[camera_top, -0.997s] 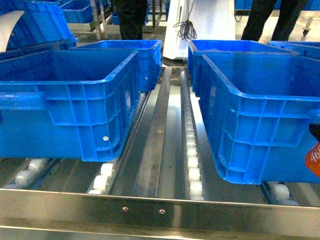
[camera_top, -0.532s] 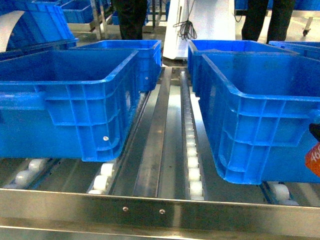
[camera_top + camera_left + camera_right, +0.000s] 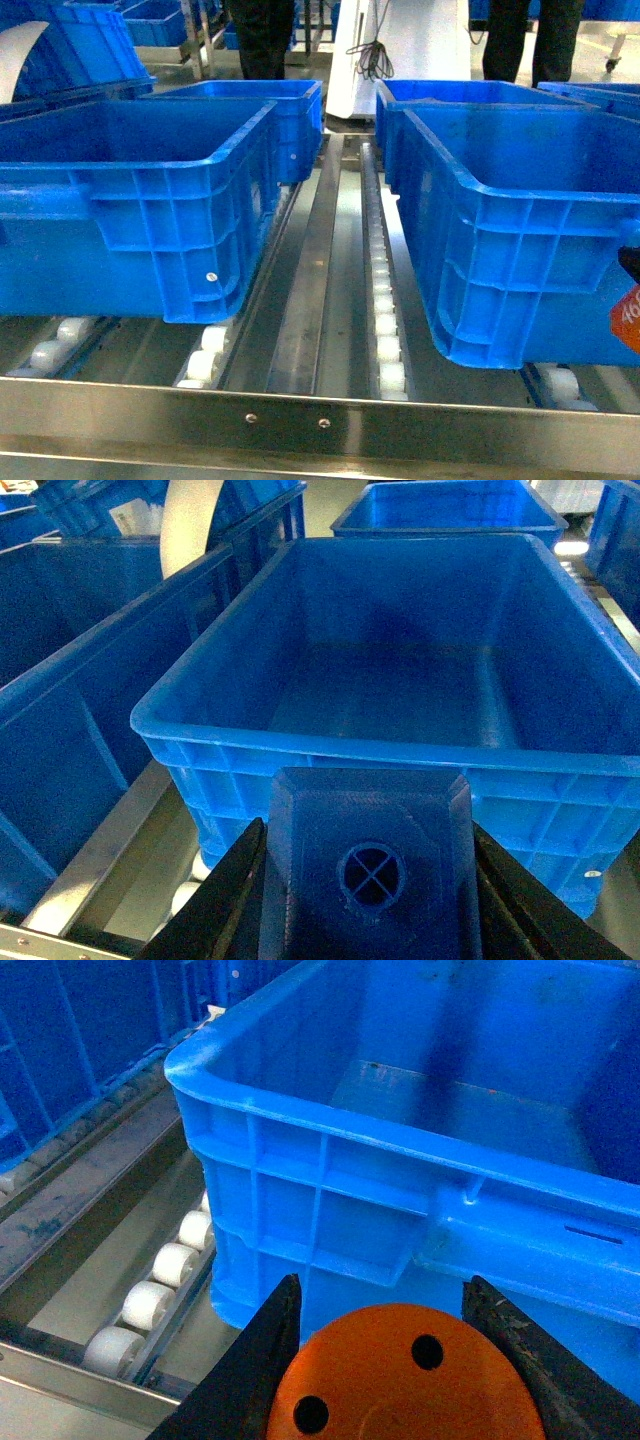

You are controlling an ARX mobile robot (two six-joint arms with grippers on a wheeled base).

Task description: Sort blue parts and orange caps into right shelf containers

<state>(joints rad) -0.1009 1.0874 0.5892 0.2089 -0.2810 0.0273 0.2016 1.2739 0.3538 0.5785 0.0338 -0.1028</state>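
Crates fill the head view: a big blue crate (image 3: 140,200) sits on the left and another crate (image 3: 520,220) on the right, both resting on a steel roller rack (image 3: 340,270) with white rollers (image 3: 385,320) running down the middle lane. A steel front rail (image 3: 320,425) crosses the bottom. More blue crates stand behind, and two people in dark trousers (image 3: 262,35) stand on the light floor beyond. At the far right edge a sliver of an orange cap (image 3: 628,318) shows, just in front of the right crate's wall; the fingers holding it are mostly out of frame.

From the left wrist camera, the left fingers (image 3: 245,900) are clenched on a blue part (image 3: 368,865), one black finger on each side of it, its round dimple facing the camera. Just beyond the fingers lies an open crate (image 3: 330,745) whose inside shows only bare blue floor. Further crates stand behind it and to its left.

From the right wrist camera, the right fingers (image 3: 505,1345) are grasping the orange cap (image 3: 400,1375), its top with two dark holes toward the lens. Directly ahead of the fingers is the ribbed near wall of a crate (image 3: 330,1175); the part of its floor that shows is bare. White rollers (image 3: 150,1300) and steel rails lie to the left of the fingers.
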